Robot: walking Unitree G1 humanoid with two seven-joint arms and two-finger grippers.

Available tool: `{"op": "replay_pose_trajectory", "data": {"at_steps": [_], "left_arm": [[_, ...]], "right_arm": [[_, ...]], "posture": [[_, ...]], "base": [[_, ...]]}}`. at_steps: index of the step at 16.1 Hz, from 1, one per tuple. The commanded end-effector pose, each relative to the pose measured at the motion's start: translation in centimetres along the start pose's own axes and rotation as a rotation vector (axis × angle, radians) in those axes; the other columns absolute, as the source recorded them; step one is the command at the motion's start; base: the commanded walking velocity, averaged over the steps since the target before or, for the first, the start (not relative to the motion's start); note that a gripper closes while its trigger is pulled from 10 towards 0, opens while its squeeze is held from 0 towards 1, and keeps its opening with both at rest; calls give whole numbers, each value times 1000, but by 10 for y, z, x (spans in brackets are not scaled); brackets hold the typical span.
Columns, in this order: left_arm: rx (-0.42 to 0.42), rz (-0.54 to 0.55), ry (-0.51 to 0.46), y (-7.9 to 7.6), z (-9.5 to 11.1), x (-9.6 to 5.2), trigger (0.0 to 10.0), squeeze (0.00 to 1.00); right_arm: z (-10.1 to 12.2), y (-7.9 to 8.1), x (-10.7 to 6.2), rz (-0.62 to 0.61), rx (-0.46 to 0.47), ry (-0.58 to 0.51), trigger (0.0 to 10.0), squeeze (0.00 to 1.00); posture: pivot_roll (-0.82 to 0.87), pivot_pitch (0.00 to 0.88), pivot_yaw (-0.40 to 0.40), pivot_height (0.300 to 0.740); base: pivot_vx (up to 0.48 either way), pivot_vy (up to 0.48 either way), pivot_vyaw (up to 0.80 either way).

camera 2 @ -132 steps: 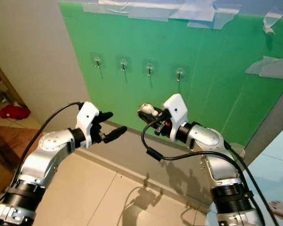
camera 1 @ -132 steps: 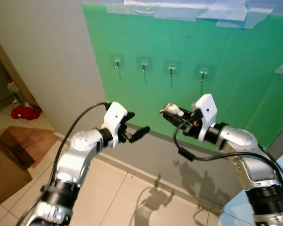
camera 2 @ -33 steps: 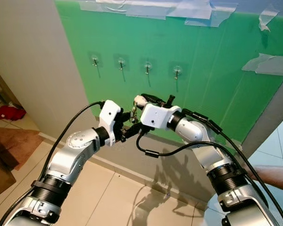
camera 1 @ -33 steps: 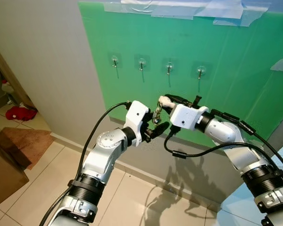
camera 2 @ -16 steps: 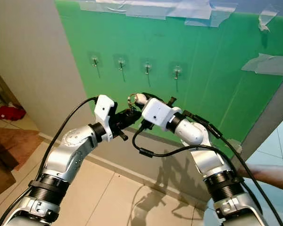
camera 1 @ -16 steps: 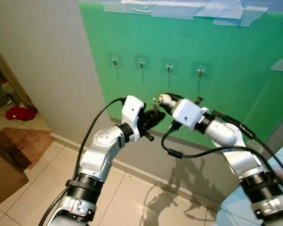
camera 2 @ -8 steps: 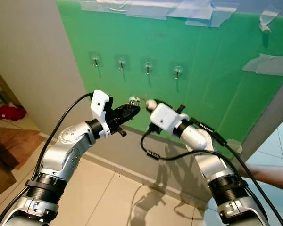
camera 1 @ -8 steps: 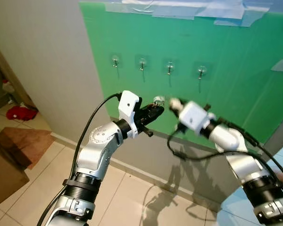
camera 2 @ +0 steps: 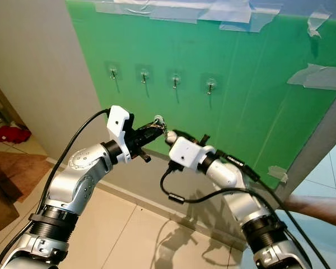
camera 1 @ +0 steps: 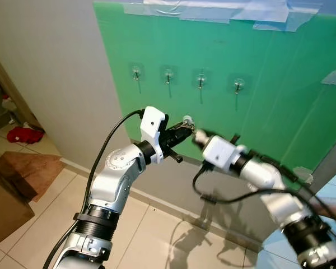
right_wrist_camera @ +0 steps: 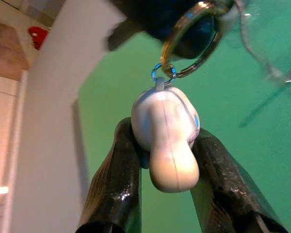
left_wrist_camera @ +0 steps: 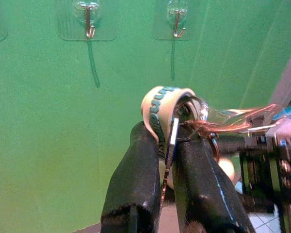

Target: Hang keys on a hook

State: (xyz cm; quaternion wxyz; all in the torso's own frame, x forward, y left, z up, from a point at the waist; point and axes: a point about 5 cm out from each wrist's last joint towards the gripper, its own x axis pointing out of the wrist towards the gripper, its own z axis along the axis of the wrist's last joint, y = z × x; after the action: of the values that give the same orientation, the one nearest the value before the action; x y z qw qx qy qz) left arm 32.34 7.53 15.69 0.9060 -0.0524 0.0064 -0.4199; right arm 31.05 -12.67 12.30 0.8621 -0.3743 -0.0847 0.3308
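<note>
Since half a second ago, the right arm has dropped lower and its pincer has come back in toward the left one, closing the gap seen then. Behind both arms, a green board (camera 1: 257, 73) taped to the wall carries four small hooks (camera 1: 201, 80) in a row, all bare. Left pincer (camera 1: 186, 125) reaches up in front of the board below the hooks, its fingers pressed together on the white and teal tag end of the keys (left_wrist_camera: 166, 109). Right pincer (right_wrist_camera: 166, 145) sits just beside it, fingers clamped on the pale rounded charm (right_wrist_camera: 167, 133) that hangs from the same brass key ring (right_wrist_camera: 194, 41). So the keys hang between the two pincers, well below the hooks.
</note>
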Motion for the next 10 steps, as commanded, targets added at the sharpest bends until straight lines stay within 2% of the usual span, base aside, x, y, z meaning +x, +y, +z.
{"op": "replay_pose_trajectory", "data": {"at_steps": [1,2,3,4,8,9,10], "left_arm": [[16,-2,-31,2,12,1,0,0],[17,-2,-29,2,11,1,0,0],[16,-3,-28,2,11,1,0,0],[16,-5,-26,2,11,1,0,0],[15,-7,-20,1,10,1,0,0],[16,-9,-18,1,9,1,0,0],[17,-13,-15,1,9,1,0,0]], "right_arm": [[7,2,1,10,21,-21,0,0],[8,5,2,22,45,-23,980,0],[9,6,2,23,62,-20,8667,0],[11,9,3,29,84,-20,10000,0],[13,14,4,36,133,-17,10000,0],[13,14,4,27,143,-11,10000,1000],[9,15,3,14,128,10,10000,1000]], "posture": [[-105,0,80,740],[-106,0,81,740],[-106,0,82,740],[-106,0,82,740],[-105,0,82,740],[-105,0,82,740],[-105,0,82,740]], "base": [[0,0,0],[0,0,0],[0,0,0],[0,0,0],[0,0,0],[0,0,0],[0,0,0]]}}
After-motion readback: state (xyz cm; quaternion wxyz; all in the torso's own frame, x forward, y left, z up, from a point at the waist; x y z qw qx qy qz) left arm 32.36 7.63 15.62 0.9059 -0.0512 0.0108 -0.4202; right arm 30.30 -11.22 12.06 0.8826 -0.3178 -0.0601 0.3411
